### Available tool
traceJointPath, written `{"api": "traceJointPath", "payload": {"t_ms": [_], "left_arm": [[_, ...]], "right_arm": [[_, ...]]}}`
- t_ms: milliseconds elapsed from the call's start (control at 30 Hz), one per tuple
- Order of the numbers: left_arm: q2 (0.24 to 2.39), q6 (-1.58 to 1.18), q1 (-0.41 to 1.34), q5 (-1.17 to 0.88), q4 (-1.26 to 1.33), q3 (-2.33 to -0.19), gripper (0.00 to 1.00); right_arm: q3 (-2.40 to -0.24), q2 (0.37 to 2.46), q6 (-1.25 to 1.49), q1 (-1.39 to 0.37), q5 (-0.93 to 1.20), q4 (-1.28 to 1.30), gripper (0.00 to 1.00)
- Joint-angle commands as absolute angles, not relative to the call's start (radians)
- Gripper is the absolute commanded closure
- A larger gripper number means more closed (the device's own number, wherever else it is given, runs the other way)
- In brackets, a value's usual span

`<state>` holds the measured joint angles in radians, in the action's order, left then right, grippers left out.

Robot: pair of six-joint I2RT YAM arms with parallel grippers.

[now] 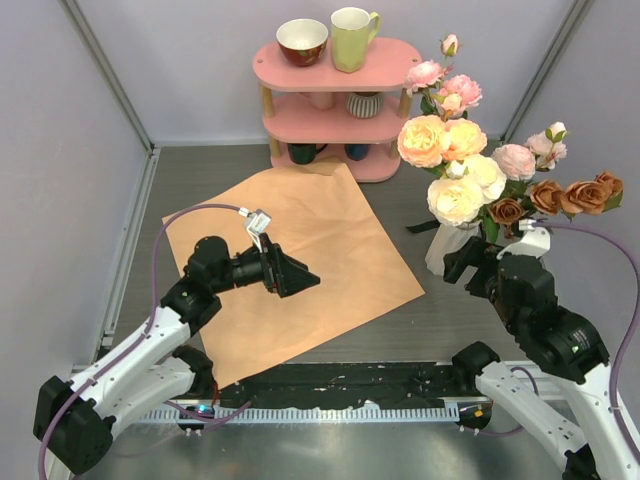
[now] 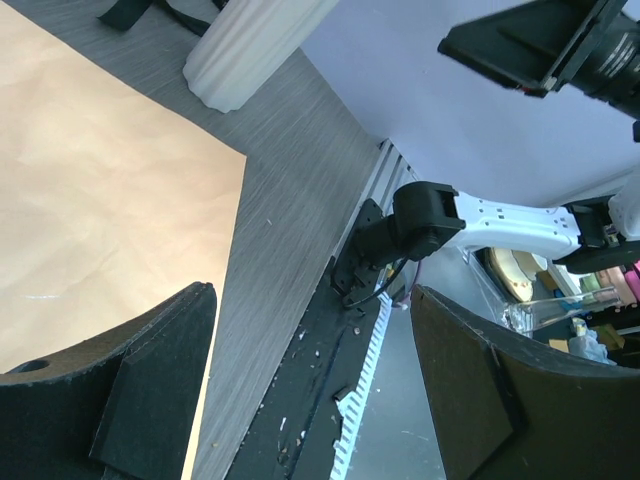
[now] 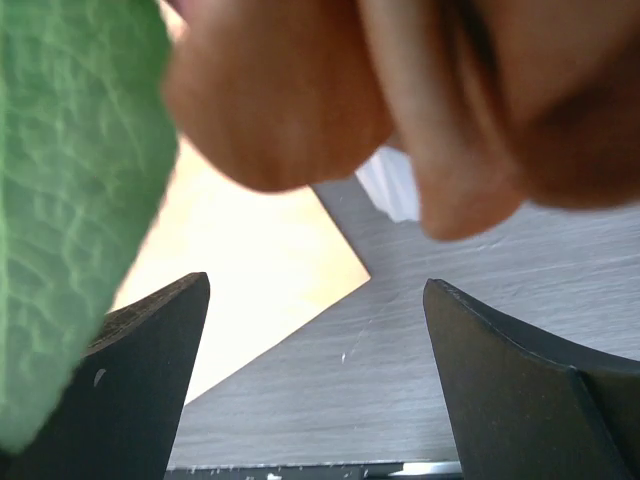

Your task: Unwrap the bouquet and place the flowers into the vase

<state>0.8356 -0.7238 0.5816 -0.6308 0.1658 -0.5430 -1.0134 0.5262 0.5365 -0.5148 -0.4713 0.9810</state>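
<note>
From the overhead camera I see the flowers (image 1: 470,165) standing in the vase (image 1: 443,252) at the right of the table (image 1: 450,320), with pink, peach, cream and rusty brown heads spreading above it. The tan-orange wrapping paper (image 1: 300,250) lies flat and unfolded mid-table. A black ribbon (image 1: 424,226) sits just left of the vase. My left gripper (image 1: 306,279) hovers over the paper. My right gripper (image 1: 464,262) is up beside the flower heads. A pink shelf (image 1: 335,70) at the back carries a bowl (image 1: 302,42) and a pale mug (image 1: 352,38).

On the left wrist, my left gripper (image 2: 310,400) gapes wide with nothing in it; the paper (image 2: 100,200) and the vase's foot (image 2: 250,50) lie ahead.

On the right wrist, my right gripper (image 3: 315,370) is spread wide and empty. A green leaf (image 3: 70,200) and brown petals (image 3: 400,100) crowd the lens, blurred.
</note>
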Motion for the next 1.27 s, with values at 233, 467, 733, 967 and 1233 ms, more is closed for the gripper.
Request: {"api": "traceJointPath", "payload": {"t_ms": [233,467,733,967,1233], "left_arm": [[0.804,-0.722,0.586,-0.609,0.175,-0.575,0.18],[0.795,-0.729,0.586,-0.598,0.173,-0.569,0.18],[0.805,-0.742,0.586,-0.575,0.204,-0.555,0.18],[0.74,-0.781,0.586,-0.447,0.176,-0.522,0.16],[0.513,-1.009,0.586,-0.324,0.658,-0.27,0.0]], "right_arm": [[-0.691,0.41,0.744,-0.512,0.047,0.746,0.06],[-0.562,0.353,0.79,-0.512,0.141,0.591,0.06],[-0.302,0.319,0.885,-0.512,0.313,0.301,0.04],[-0.219,0.174,0.879,-0.512,0.19,0.149,0.0],[-0.201,0.003,0.997,-0.512,0.13,0.034,0.0]]}}
